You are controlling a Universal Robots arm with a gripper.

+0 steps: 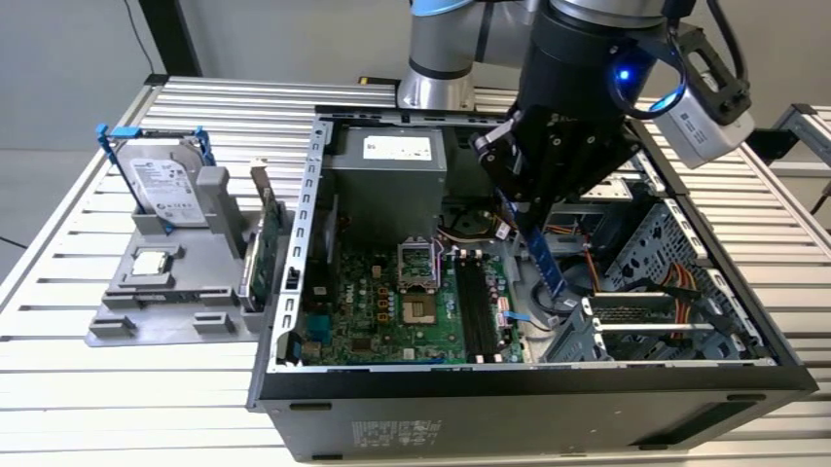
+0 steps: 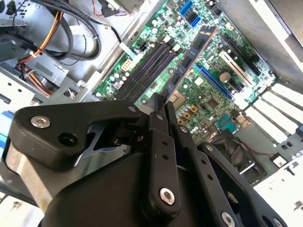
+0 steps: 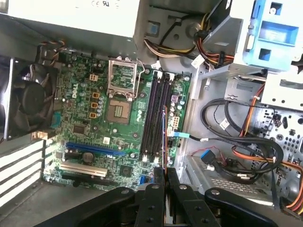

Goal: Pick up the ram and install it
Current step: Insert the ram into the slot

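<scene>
Exterior view, read from its left. A boxy hard drive [image 1: 166, 187] and a green card [image 1: 267, 255] stood in a grey holder on the slatted tabletop [image 1: 78, 389], both well apart from the tool [image 1: 523, 212]. Next came the open computer case [image 1: 520, 399], with the motherboard [image 1: 389, 297] on its floor below the tool. The black memory slots [image 1: 478, 313] lay below the tool and slightly toward the exterior view's left of it.

The tool was closed narrow on the ram [image 1: 546, 263] partway along its length. The stick hung down from the fingers inside the case and touched nothing else.

In the second wrist view the ram [image 2: 189, 56] ran out from the tool [image 2: 160, 106] over the board. In the first wrist view it appeared edge-on [image 3: 164, 137], roughly parallel to the memory slots [image 3: 154, 118] and close over their outer side.

Judged step: pick-up complete, and the ram carried above the board, not yet seated.

Judged requirement: the stick's lower edge had to be square over one empty slot before any downward press, because a skewed entry could jam it.
</scene>
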